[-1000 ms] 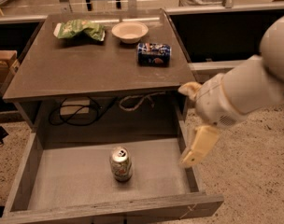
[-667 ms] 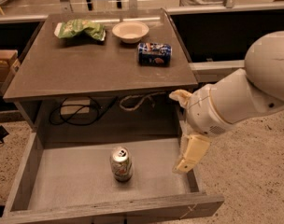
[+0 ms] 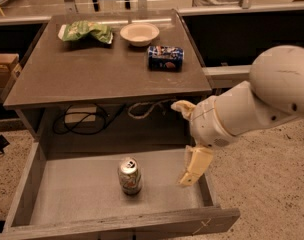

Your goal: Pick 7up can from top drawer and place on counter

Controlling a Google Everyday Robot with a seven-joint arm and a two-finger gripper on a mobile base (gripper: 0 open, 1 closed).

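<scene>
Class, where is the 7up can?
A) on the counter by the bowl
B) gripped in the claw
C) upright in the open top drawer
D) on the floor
C: the 7up can stands upright on the bottom of the top drawer; the open claw hangs to its right, not touching it.

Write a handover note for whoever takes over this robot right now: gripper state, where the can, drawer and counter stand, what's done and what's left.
Gripper: open and empty, over the right side of the top drawer, to the right of the 7up can and not touching it.
7up can: upright on the drawer bottom, near the middle.
Top drawer: pulled open.
Counter: a green bag, a bowl and a dark blue can on its side sit toward the back.
Done: drawer open, can exposed.
Left: grasp the can, lift it out, set it on the counter.
</scene>
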